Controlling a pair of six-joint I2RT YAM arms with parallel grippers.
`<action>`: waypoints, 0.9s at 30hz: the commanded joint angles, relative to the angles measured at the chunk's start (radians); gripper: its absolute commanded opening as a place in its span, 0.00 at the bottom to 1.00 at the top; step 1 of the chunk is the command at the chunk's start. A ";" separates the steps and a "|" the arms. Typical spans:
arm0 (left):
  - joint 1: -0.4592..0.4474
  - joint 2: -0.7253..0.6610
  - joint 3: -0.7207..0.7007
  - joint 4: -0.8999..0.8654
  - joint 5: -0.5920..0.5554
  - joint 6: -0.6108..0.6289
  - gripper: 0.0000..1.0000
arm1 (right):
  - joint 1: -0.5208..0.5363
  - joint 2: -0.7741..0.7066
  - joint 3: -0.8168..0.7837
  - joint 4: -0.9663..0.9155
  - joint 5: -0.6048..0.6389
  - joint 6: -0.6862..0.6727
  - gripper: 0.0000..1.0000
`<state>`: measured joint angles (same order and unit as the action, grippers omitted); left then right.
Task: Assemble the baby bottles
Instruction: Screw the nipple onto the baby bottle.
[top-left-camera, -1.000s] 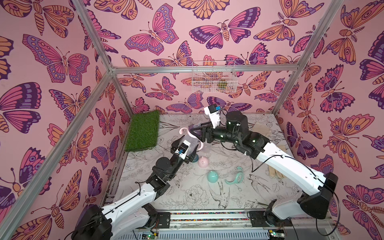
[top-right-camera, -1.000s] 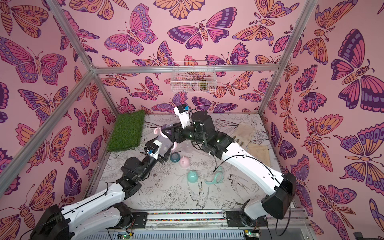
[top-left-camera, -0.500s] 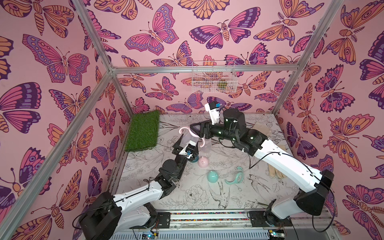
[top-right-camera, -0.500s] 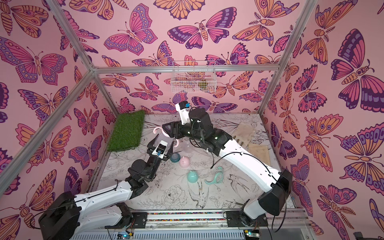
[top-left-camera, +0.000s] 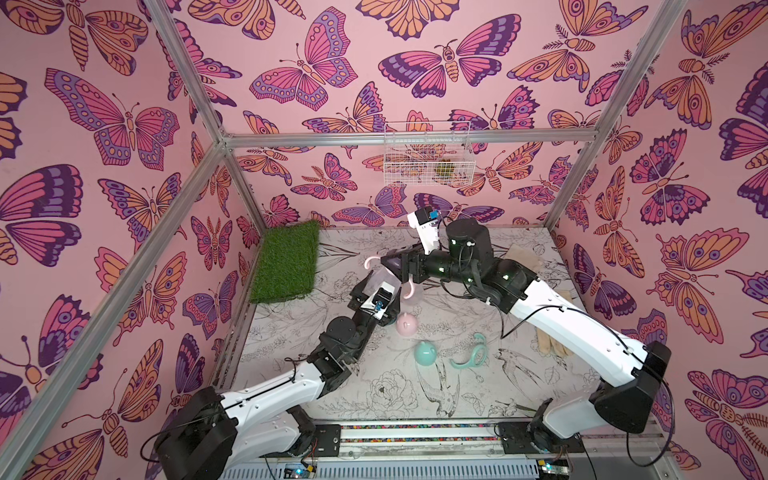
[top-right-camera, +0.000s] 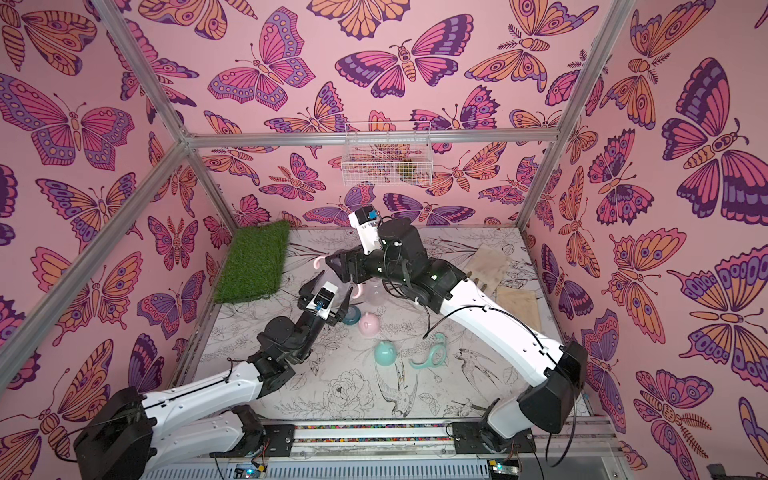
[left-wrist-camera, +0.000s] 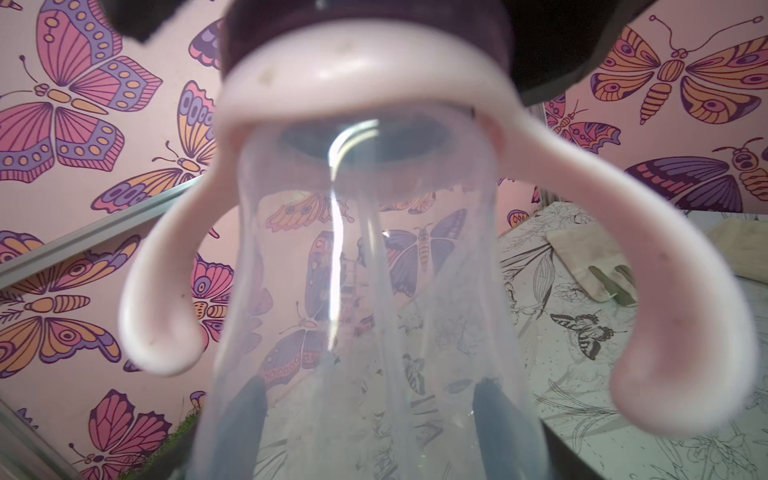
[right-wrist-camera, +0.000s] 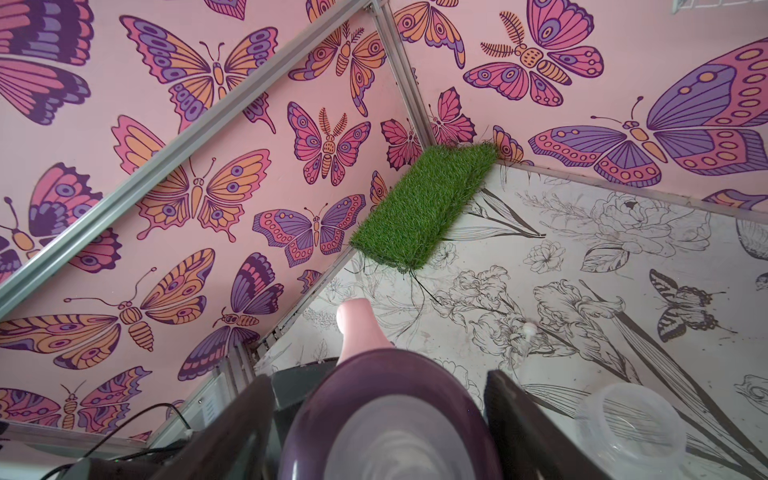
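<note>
My left gripper is shut on a clear bottle and holds it tilted above the table. A pink twin-handled ring sits on its neck, with a purple collar on top. My right gripper stands around that collar, jaws slightly apart from it. A second clear bottle stands on the table. In both top views a pink dome cap, a teal dome cap and a teal handle ring lie nearby. A teal collar lies beside my left gripper.
A green grass mat lies at the back left corner. Beige gloves lie along the right side. A wire basket hangs on the back wall.
The right gripper's jaws have widened around the purple collar. The left arm has shifted its elbow and still holds the bottle at the same spot.
</note>
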<state>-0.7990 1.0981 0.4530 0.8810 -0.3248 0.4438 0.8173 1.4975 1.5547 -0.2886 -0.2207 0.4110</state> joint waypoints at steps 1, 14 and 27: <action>-0.014 -0.021 0.046 -0.008 0.136 -0.026 0.00 | 0.026 -0.018 -0.036 -0.046 -0.126 -0.023 0.79; 0.004 -0.022 0.040 0.027 0.167 -0.084 0.00 | 0.014 -0.002 -0.033 -0.111 -0.163 -0.032 0.81; 0.004 -0.026 0.021 0.046 0.134 -0.039 0.00 | 0.009 0.024 0.015 -0.256 -0.029 -0.099 0.86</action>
<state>-0.7906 1.0893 0.4538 0.8028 -0.2310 0.3885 0.8013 1.4933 1.5589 -0.4206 -0.2249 0.3279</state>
